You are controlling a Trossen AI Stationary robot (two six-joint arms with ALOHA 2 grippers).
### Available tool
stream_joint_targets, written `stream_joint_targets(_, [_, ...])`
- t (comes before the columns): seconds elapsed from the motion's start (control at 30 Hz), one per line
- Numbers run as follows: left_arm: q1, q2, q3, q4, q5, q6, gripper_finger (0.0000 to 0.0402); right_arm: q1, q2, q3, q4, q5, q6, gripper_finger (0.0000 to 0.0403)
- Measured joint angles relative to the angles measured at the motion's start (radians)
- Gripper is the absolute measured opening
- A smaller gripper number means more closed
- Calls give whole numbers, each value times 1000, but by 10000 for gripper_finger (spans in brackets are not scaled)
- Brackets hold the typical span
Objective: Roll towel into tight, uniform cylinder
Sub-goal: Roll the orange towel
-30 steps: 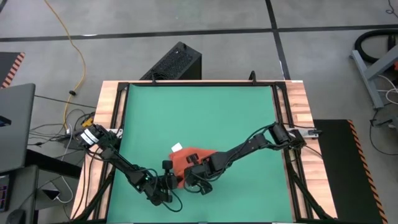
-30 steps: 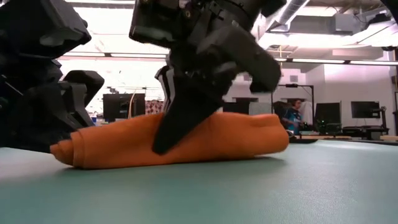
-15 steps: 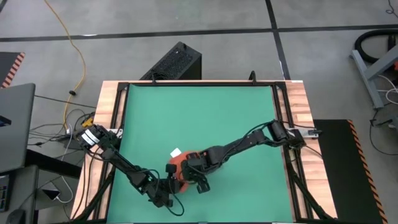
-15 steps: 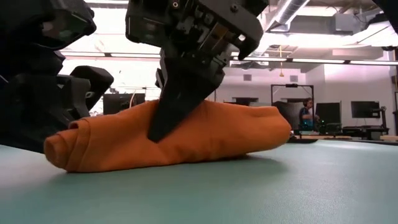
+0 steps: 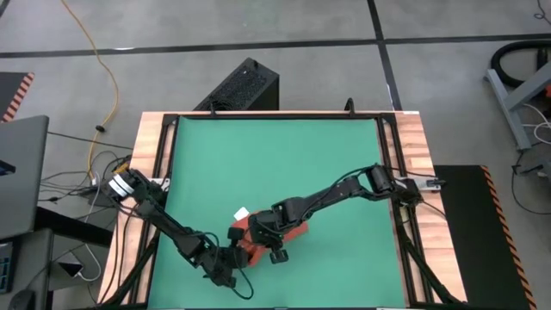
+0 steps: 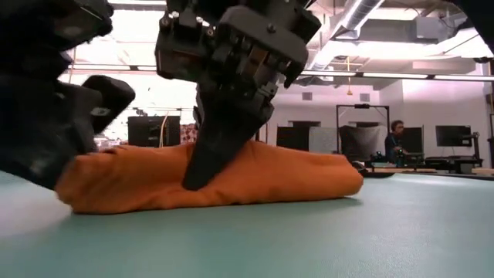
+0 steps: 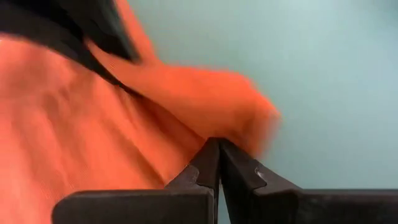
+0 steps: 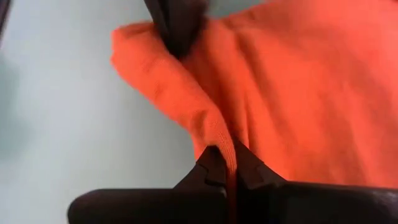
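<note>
The orange-red towel [image 5: 258, 232] lies as a thick rolled bundle on the green mat [image 5: 275, 164] near the table's near edge. Its small white tag [image 5: 242, 213] sticks out on the far side. In the low view the towel [image 6: 293, 177] rests along its whole underside. My right gripper [image 5: 265, 234] is over the towel's middle, shut on cloth. My left gripper [image 5: 231, 258] is at the towel's left near end, fingers shut. It shows as a dark mass in the low view [image 6: 58, 154]. My left gripper is shut, and its fingertips [image 7: 211, 152] meet the towel's rounded end [image 7: 236, 106]. No cloth shows between the fingers. My right gripper pinches a raised fold of the towel [image 8: 221, 140] between its two fingers. The fingers [image 6: 202, 166] slant down from above onto the bundle's near side, near its middle. The towel stays on the mat.
The mat is bare to the far side and the right of the towel. A wooden table border [image 5: 151, 172] frames it. A black box [image 5: 245, 86] stands beyond the far edge, and cables and a laptop lie off the left side. A person [image 6: 396, 139] is far back in the room.
My right gripper has barely moved while staying shut on the towel. The towel has stayed a rolled bundle in about the same place. My left gripper has stayed at the towel's left end.
</note>
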Motion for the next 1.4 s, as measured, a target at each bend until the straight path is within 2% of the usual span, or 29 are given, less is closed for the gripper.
stream_joint_targets(0.17, [-11, -97, -3, -49, 107, -20, 0, -16, -6, -24, -9, 21, 32, 7])
stream_joint_targets(0.23, [-9, -130, -1, -43, 111, -17, 0, -24, -6, -30, -2, 19, 53, 7])
stream_joint_targets(0.4, [-22, -156, -1, -43, 23, 73, 0, -37, -6, -34, 13, -2, 61, 7])
stream_joint_targets(0.77, [-33, -158, 66, -33, -255, 276, 0, -101, 0, -36, 35, -160, 107, 7])
stream_joint_targets(1.0, [-24, -159, 73, -71, -270, 382, 0, -135, 0, -36, 34, -249, 114, 7])
stream_joint_targets(1.13, [-17, -159, 73, -102, -312, 454, 0, -156, 0, -37, 28, -322, 141, 7])
stream_joint_targets(1.4, [-9, -159, 73, -98, -309, 581, 0, -185, 0, -37, 28, -384, 171, 7])
